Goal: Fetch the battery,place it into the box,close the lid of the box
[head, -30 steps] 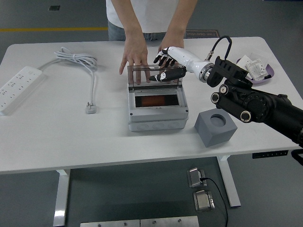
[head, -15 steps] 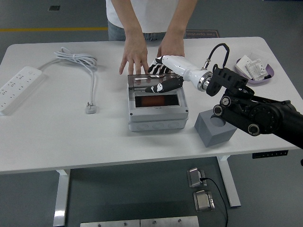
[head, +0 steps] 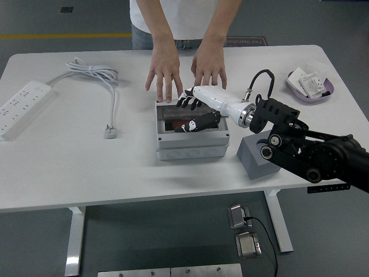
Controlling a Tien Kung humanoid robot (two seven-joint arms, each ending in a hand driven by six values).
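A grey box [head: 189, 144] stands mid-table with its clear lid [head: 176, 115] lying almost flat over the opening. My right hand [head: 193, 112] rests on top of the lid, fingers spread, holding nothing. The battery is partly visible; the inside of the box shows through the lid around my hand. A person's two hands [head: 164, 72] lie flat on the table just behind the box, fingertips near its back edge. My left arm is out of view.
A grey cube block [head: 253, 157] sits right of the box, partly behind my right arm. A purple dish [head: 311, 86] with small packets is at the far right. A white power strip [head: 20, 107] and cable [head: 98, 75] lie at the left.
The lid has swung from upright down to nearly flat on the box, with my right hand moving down and toward me on it. The person's hands stayed behind the box.
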